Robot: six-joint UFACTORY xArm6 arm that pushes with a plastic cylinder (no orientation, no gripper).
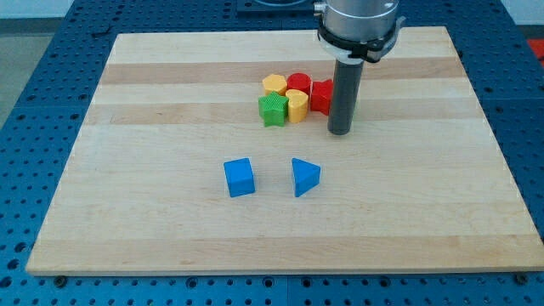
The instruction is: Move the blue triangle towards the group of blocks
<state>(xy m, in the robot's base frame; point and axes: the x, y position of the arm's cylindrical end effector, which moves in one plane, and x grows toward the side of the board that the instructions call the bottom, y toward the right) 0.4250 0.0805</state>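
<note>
While my tip (340, 132) rests on the wooden board (153, 229), it stands just at the right side of the group of blocks, about halfway between the board's top and bottom edges and a little right of its middle. Being a plain dark rod, it has nothing that opens or closes, and it holds nothing; whether it touches the red block (320, 96) beside it I cannot tell, since the rod covers that block's right part.

The group lies close together: a yellow block (274, 83) and a red round block (298, 82) at the back, a green star-shaped block (272, 110) and a second yellow block (297, 105) in front, with the partly hidden red one at the right end.

The blue triangle (305, 176) lies well apart from the group, towards the board's bottom edge and roughly in the middle between the left and right edges, below and slightly left of my tip. A blue cube (239, 177) sits near it on its left, the two not touching.

No writing, label or brand mark can be read on the blocks, the board or the rod.
</note>
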